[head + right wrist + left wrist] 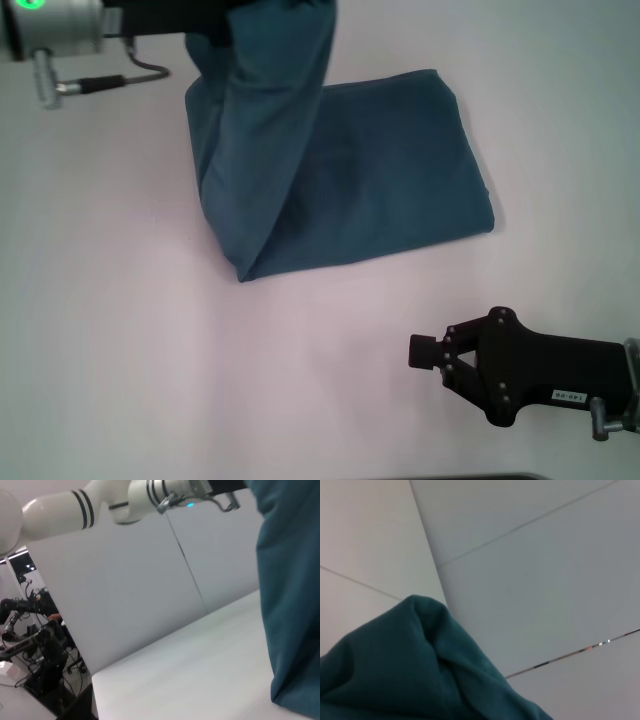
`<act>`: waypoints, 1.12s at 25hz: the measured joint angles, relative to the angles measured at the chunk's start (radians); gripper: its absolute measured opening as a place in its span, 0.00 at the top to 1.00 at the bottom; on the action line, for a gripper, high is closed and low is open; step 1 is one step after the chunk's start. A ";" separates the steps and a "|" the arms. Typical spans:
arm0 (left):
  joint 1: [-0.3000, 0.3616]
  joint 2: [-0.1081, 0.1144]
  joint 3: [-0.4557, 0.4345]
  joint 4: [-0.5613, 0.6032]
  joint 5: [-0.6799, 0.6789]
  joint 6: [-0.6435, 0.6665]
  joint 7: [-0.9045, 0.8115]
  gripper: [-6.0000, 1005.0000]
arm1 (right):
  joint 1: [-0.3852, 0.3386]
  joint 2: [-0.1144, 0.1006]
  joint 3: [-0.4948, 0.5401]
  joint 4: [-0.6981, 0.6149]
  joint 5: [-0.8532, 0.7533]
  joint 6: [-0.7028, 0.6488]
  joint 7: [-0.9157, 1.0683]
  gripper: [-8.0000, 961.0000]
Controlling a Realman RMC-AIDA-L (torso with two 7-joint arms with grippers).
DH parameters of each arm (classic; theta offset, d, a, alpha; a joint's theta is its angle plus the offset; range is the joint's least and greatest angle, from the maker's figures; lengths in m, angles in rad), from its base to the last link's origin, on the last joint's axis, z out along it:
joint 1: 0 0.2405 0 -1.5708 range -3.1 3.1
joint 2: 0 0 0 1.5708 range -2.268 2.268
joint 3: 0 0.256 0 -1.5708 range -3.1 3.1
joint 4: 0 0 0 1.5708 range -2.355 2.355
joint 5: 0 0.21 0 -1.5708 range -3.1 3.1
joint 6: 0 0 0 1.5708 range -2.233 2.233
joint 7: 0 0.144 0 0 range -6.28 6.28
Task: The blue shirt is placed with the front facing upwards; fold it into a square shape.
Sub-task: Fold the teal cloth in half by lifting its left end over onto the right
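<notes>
Lifting blue shirt [340, 190] edge — left hand [215, 25], right hand [425, 352] idle

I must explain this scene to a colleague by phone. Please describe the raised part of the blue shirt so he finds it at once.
On the white table, the blue shirt lies folded into a rough rectangle. From its left edge, a long flap rises toward the left claw at the far side. Unlike the flat rest, it hangs off the table in vertical folds; the right claw hovers apart, near the front.

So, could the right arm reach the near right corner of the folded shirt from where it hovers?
Probably yes: the right gripper hovers over bare table with nothing between it and the blue shirt; the left gripper lifts the far-left part.
</notes>
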 joint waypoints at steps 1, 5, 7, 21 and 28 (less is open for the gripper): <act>-0.006 -0.004 0.019 0.009 0.000 -0.012 0.000 0.95 | 0.000 0.000 -0.004 0.000 0.000 0.004 0.002 0.98; -0.031 -0.019 0.051 0.033 -0.006 -0.033 0.007 0.95 | 0.001 -0.001 -0.009 0.000 0.000 0.022 0.007 0.98; -0.042 -0.023 0.075 0.038 -0.006 -0.056 0.007 0.95 | 0.001 -0.001 -0.009 0.001 0.000 0.028 0.008 0.98; -0.126 -0.023 0.226 0.192 -0.006 -0.222 0.024 0.95 | 0.000 -0.002 -0.026 0.002 -0.002 0.060 0.017 0.98; -0.154 -0.026 0.267 0.241 -0.009 -0.284 0.028 0.95 | 0.000 -0.001 -0.021 0.002 0.001 0.066 0.023 0.98</act>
